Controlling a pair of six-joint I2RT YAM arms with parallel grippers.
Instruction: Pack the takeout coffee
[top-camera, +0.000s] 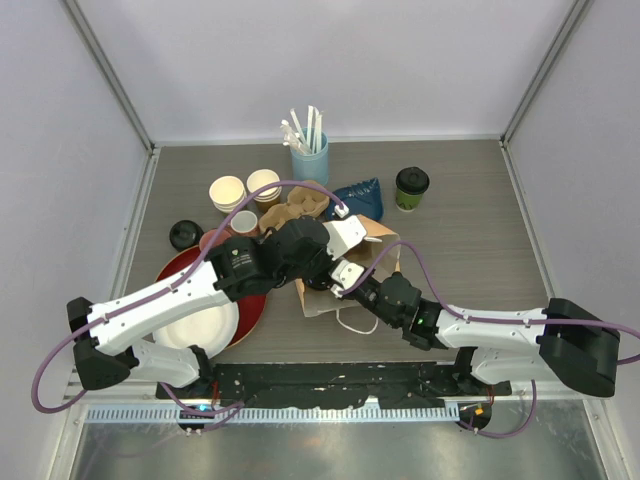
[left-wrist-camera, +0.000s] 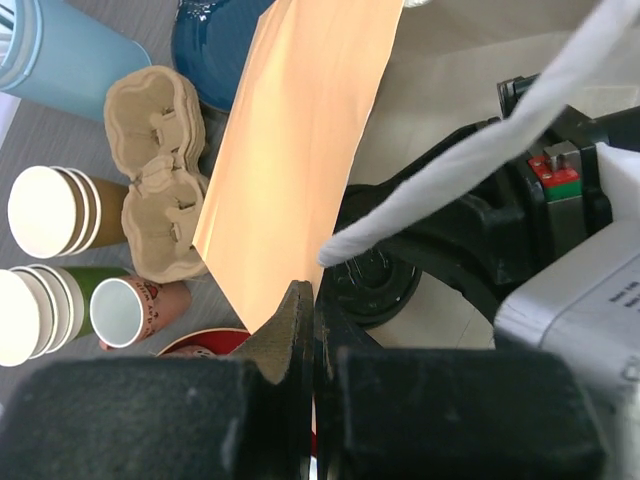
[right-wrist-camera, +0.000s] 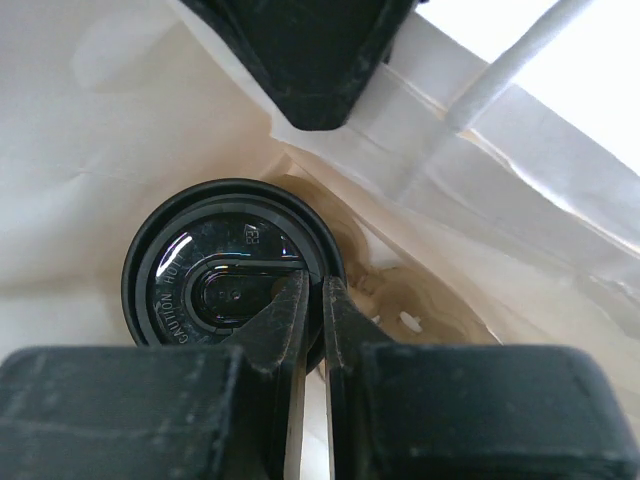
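A green takeout coffee cup (top-camera: 411, 187) with a black lid stands at the back right. A second cup sits inside the brown paper bag (top-camera: 325, 297); only its black lid (right-wrist-camera: 225, 270) shows, its sides hidden. My right gripper (right-wrist-camera: 320, 290) reaches into the bag and is shut on the lid's rim; it also shows in the top view (top-camera: 352, 283). My left gripper (left-wrist-camera: 313, 300) is shut on the bag's upper edge (left-wrist-camera: 300, 130) and holds it open; it also shows in the top view (top-camera: 338, 262). The lid also shows in the left wrist view (left-wrist-camera: 372, 285).
A moulded cup carrier (top-camera: 300, 205), stacked lidless cups (top-camera: 228, 192), a pink mug (top-camera: 243, 222), a blue cup of straws (top-camera: 309, 155) and a blue pouch (top-camera: 358, 198) stand behind the bag. A red plate (top-camera: 250, 310) holding a white plate lies at the left.
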